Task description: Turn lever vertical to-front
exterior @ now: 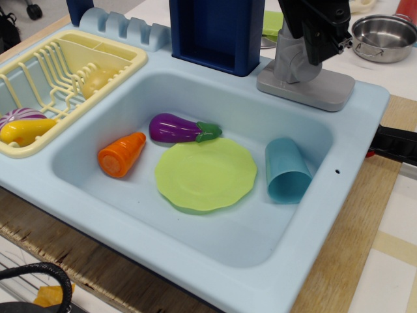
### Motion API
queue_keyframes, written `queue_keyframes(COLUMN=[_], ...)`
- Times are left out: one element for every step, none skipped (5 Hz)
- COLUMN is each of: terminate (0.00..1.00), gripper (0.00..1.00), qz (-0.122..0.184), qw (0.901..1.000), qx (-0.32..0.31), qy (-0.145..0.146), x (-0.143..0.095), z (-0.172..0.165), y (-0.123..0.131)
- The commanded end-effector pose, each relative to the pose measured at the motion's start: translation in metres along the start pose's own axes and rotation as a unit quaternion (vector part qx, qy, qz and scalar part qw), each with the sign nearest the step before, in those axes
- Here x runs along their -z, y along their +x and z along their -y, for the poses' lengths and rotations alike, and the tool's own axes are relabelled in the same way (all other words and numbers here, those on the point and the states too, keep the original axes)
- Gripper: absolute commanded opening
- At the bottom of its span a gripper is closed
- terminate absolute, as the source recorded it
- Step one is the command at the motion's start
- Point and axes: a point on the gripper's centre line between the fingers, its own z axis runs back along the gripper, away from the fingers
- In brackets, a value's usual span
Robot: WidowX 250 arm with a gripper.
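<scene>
Here, stubby matte-grey plastic lever (291, 60) under blocky black hand (324, 29)

My lever (291, 62), a short, stubby grey plastic arm with a rounded end, stands in the upper right of the frame. It juts from an upright grey post whose top is hidden behind dark hardware at the frame's upper edge. The visible grey body rises nearly upright, its rounded end low, near the base. The post sits on a flat grey rectangular base (326, 90), which rests on the pale blue rim at the back right corner of the basin.
</scene>
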Motion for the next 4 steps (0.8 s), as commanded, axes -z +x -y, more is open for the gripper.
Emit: queue_keyframes(terminate=[0.0,0.0,0.0,0.0], gripper=[0.0,0.0,0.0,0.0], qz=[0.016,0.011,0.016,0.008], qw=[0.9998,0.9998,0.9994,0.999], qx=[-0.005,-0.014,-0.028,-0.043], qy=[0.014,0.013,0.007,0.003], x=[-0.012,-0.016,-0.008,-0.009], z=[0.002,0.005,0.007,0.011], y=[0.004,-0.005,-0.017,-0.029])
